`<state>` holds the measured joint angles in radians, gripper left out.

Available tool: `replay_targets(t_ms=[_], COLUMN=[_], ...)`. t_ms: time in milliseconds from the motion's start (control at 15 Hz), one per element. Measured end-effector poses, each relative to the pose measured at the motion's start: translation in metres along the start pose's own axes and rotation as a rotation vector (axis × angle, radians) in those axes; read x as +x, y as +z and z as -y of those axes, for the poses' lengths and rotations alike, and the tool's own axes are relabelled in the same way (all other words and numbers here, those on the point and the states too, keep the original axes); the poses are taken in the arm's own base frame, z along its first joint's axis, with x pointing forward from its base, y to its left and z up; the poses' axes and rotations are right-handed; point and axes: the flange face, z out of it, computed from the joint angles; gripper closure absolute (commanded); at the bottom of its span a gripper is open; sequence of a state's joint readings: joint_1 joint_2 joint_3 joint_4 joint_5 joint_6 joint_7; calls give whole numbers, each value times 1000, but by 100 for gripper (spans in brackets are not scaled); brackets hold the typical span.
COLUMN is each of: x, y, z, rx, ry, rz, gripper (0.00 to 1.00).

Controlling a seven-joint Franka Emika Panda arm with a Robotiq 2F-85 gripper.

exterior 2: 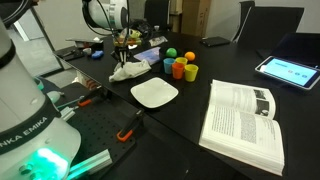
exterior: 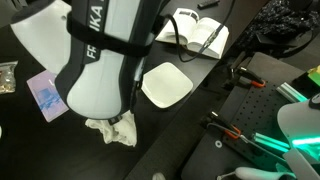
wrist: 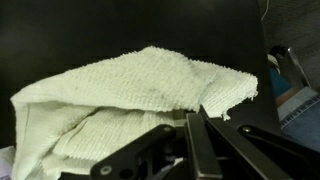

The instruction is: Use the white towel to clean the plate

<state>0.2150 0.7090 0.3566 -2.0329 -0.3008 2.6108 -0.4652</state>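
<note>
Where it closes, pincer meets towel.

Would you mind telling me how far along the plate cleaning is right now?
Done: the gripper is shut at the white towel. In hand: the towel sits bunched beside the plate, not on it. Left: carrying it over and wiping the plate.

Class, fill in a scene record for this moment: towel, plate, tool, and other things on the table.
white towel: crumpled, lying apart from the plate
plate: lying flat, nothing on it
tool: shut, at the white towel's edge; unclear whether cloth is pinched
nearby: open book, coloured cups
</note>
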Motion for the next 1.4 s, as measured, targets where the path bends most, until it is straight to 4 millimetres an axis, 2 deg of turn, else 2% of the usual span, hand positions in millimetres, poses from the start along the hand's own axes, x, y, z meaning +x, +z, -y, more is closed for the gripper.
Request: replay_targets(t_ms=[200, 333, 467, 667, 1000, 1200, 1400], x=[3, -3, -19, -56, -137, -174, -201], y=[-32, -56, -77, -90, -86, -90, -99], z=[-7, -25, -50, -95, -164, -184, -189], rx=[-65, -133, -207, -293, -349, -371, -387], ry=[-1, -1, 8, 52, 198, 286, 372], rz=[-16, -21, -26, -38, -10, 14, 27], gripper=[99, 99, 99, 99, 99, 99, 99])
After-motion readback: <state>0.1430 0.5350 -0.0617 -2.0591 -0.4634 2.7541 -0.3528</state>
